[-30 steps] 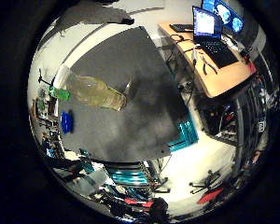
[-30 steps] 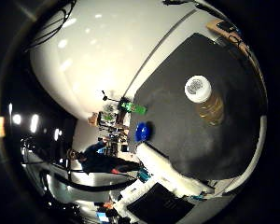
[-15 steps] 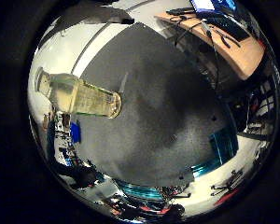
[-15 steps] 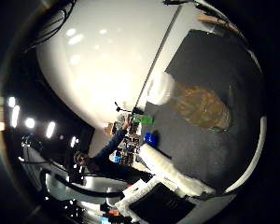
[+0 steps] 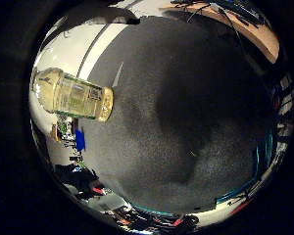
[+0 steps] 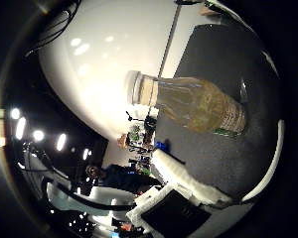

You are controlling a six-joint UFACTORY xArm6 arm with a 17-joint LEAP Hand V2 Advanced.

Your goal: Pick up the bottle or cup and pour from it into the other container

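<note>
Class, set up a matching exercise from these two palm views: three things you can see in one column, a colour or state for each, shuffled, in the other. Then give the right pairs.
Things:
1. bottle
2. table mat
3. bottle cap

Descriptions:
A. dark grey, lying flat under the bottle
B. white, closing the neck
C. clear, holding yellowish liquid, standing on the mat

Pairs: 1-C, 2-A, 3-B

bottle | clear, yellowish liquid, white cap | upright on dark mat
</note>
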